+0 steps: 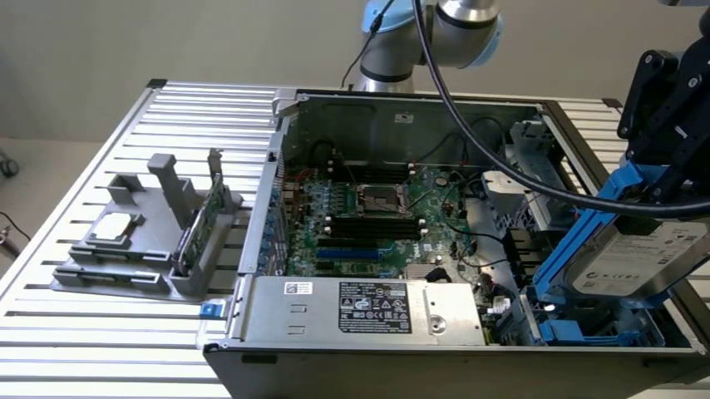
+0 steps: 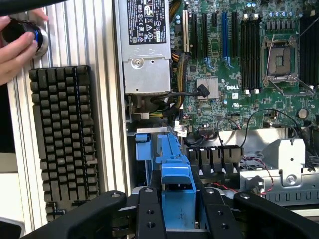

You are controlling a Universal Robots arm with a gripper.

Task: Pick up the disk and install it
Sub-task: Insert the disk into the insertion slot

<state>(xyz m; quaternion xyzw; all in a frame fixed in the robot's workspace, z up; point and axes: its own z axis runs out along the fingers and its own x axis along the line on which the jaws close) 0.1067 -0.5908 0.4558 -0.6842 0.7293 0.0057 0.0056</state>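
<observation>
The pincer (image 2: 180, 211) is clamped on the blue-edged disk (image 1: 643, 258), holding it tilted above the blue drive bay (image 1: 566, 328) in the front corner of the open computer case (image 1: 444, 378), just beside the case's silver power supply (image 1: 367, 307).

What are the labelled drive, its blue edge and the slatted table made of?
The disk: probably metal, matte silver-grey casing, white paper-like label. Its blue frame: likely plastic, uniform colour, slight sheen. The table: seemingly aluminium, pale ridged slats.
</observation>
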